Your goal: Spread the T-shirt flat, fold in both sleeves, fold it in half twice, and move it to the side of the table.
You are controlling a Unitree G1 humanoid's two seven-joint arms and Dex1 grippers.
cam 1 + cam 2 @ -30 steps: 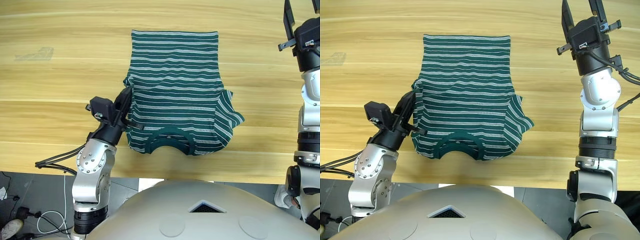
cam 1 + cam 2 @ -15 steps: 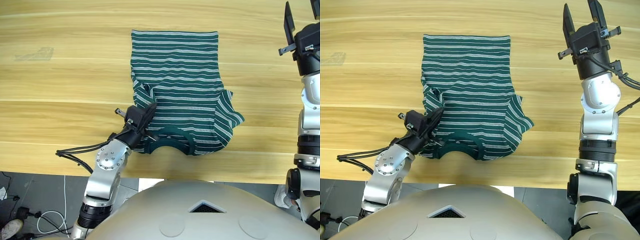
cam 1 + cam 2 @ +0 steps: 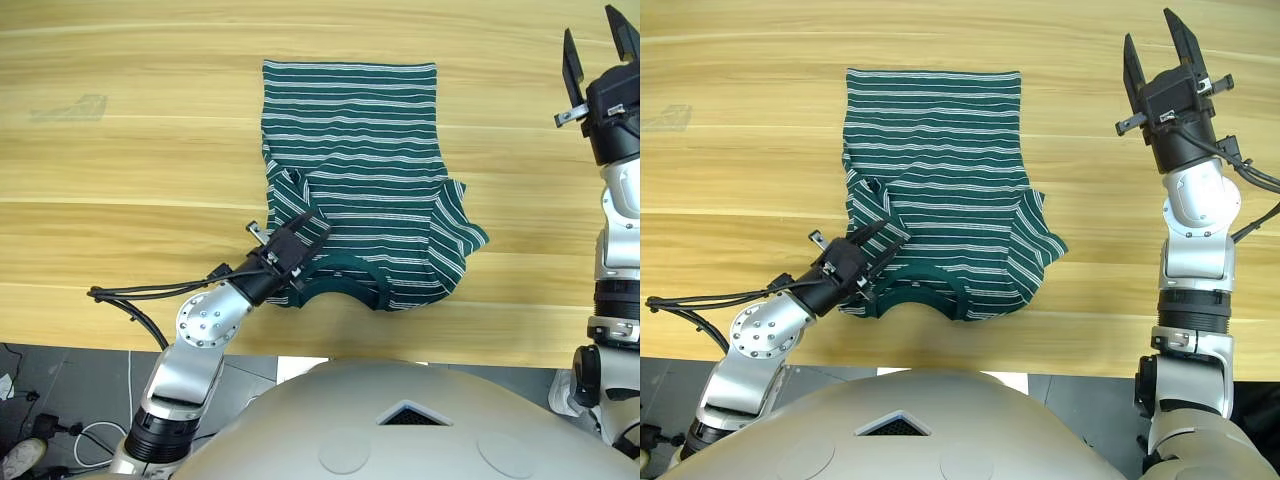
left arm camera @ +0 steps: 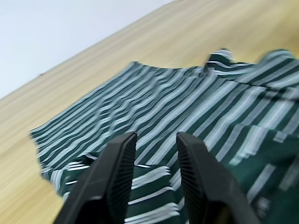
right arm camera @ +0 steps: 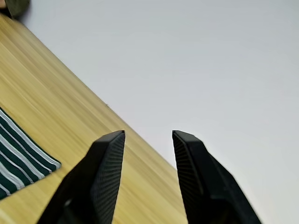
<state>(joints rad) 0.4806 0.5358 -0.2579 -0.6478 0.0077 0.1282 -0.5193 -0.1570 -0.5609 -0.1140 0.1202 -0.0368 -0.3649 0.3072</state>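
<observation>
The T-shirt (image 3: 350, 180) lies on the tabletop (image 3: 120, 160) close to the near edge, about midway along it, with the collar (image 3: 345, 270) toward the robot and the hem toward the far edge. The left sleeve (image 3: 285, 190) is turned in and lies mostly flat, with a small pucker. The right sleeve (image 3: 462, 225) sticks out past the body of the shirt. The left gripper (image 3: 312, 226) sits low over the near left part of the shirt beside the collar, its jaws narrowly apart with nothing between them. The right gripper (image 3: 1150, 35) is held above the tabletop toward the far right corner, well apart from the cloth, its jaws wide and empty. Risks, as judged: closing the left jaws here may pinch two layers, sleeve and body together, and a lift would then drag the whole shirt. The collar is close to the tabletop's edge, so a pull toward the robot could slide cloth over it. If the left pucker is not smoothed, later folds may come out uneven. The right sleeve is yet to be folded.
</observation>
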